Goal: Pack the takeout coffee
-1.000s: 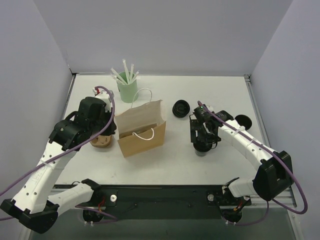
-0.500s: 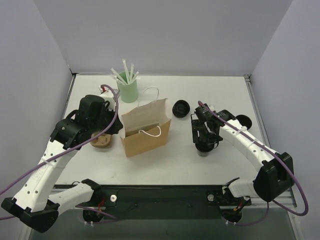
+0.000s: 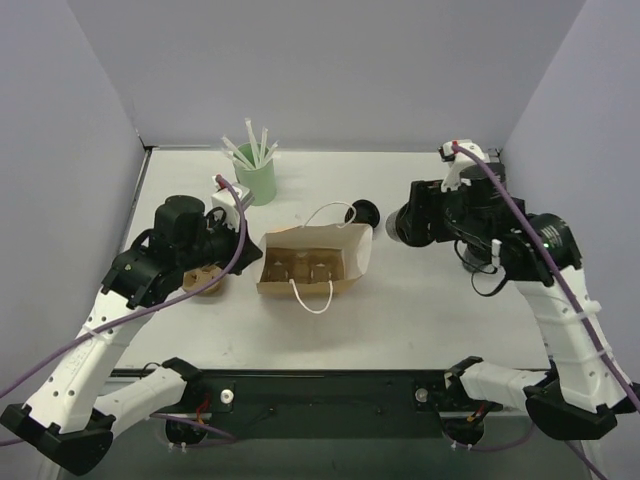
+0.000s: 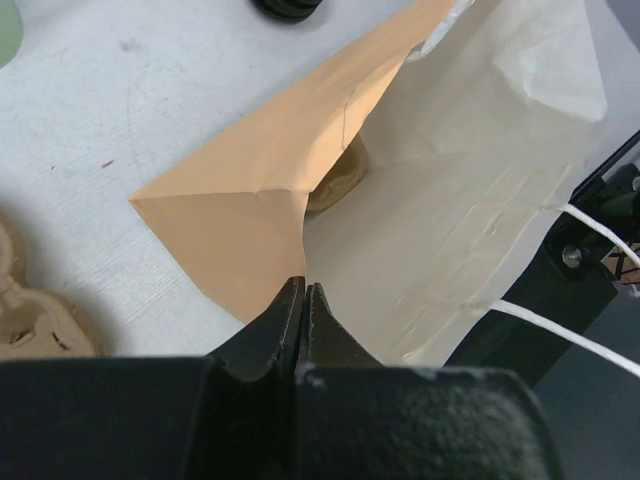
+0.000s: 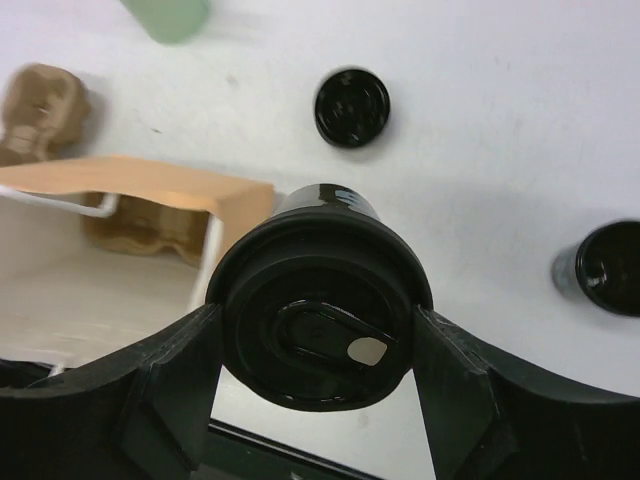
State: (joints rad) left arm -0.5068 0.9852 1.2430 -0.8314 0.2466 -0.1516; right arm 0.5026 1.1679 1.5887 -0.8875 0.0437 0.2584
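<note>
As left gripper pinches the now-tipped bag, right gripper clasps the lifted coffee.

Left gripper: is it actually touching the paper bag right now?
Touching. In the left wrist view the left gripper has its jaws shut on the folded corner edge of the paper bag. The paper runs straight into the tips with no gap.

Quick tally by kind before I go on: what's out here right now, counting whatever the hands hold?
takeout coffee, lidded, in the right hand: 1
loose black cups or lids: 2
paper bag: 1
pulp carriers, one inside the bag, one outside: 2
green cup of straws: 1
Total: 7
</note>
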